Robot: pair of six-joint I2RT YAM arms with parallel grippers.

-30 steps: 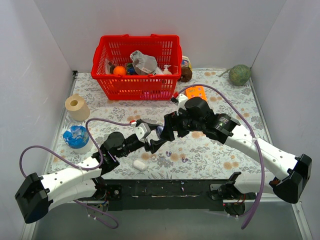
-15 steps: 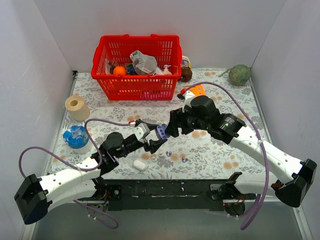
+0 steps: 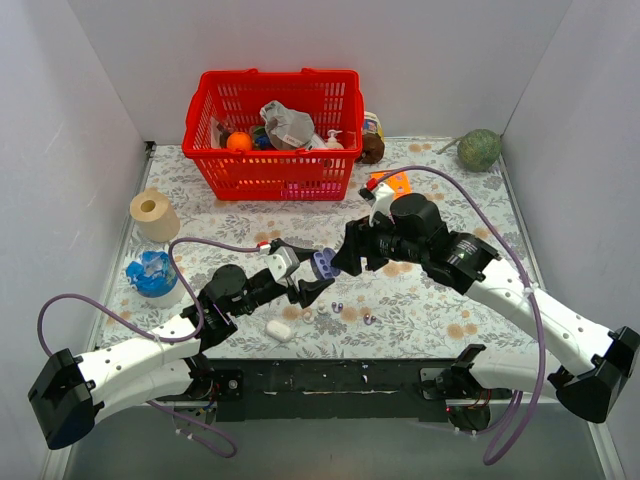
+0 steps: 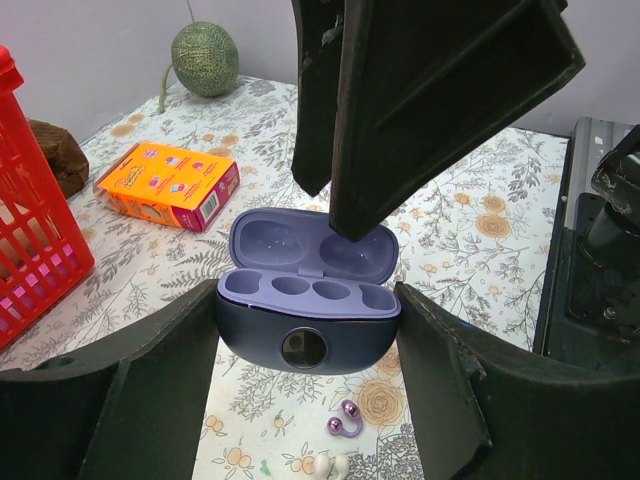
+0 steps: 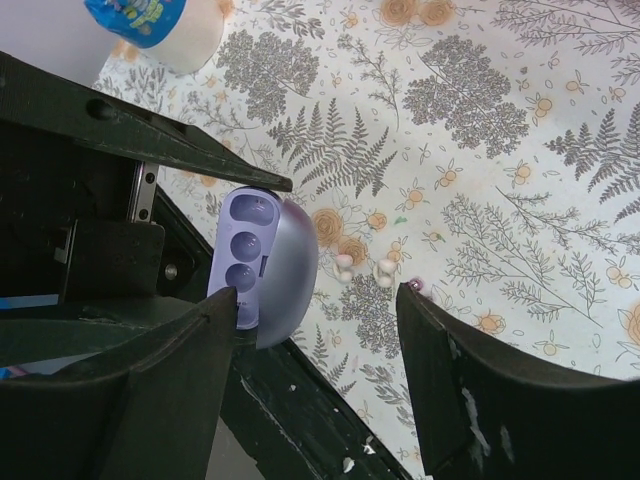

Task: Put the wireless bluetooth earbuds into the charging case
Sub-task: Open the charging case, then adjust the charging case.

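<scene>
My left gripper (image 3: 312,272) is shut on the charging case (image 3: 322,263), a lavender-blue oval held above the table. In the left wrist view the gripper (image 4: 307,345) holds the case (image 4: 307,335) by its sides, lid (image 4: 312,247) open, sockets empty. My right gripper (image 3: 345,256) is open and empty right beside the lid. In the right wrist view (image 5: 318,300) its fingers straddle the case (image 5: 268,262). One purple earbud (image 3: 337,306) lies on the cloth below the case, also seen in the left wrist view (image 4: 345,421). Another purple earbud (image 3: 369,319) lies further right, hidden in the right wrist view (image 5: 418,288).
A white oval lump (image 3: 279,330) and small white buds (image 3: 307,315) lie near the front edge. A red basket (image 3: 272,130) stands at the back, an orange box (image 3: 393,183) and a green melon (image 3: 479,149) to its right. A paper roll (image 3: 153,212) and a blue cup (image 3: 153,272) stand left.
My right gripper has shifted slightly to the right, still at the case. The case now shows with its lid open. My left gripper has held the case almost still.
</scene>
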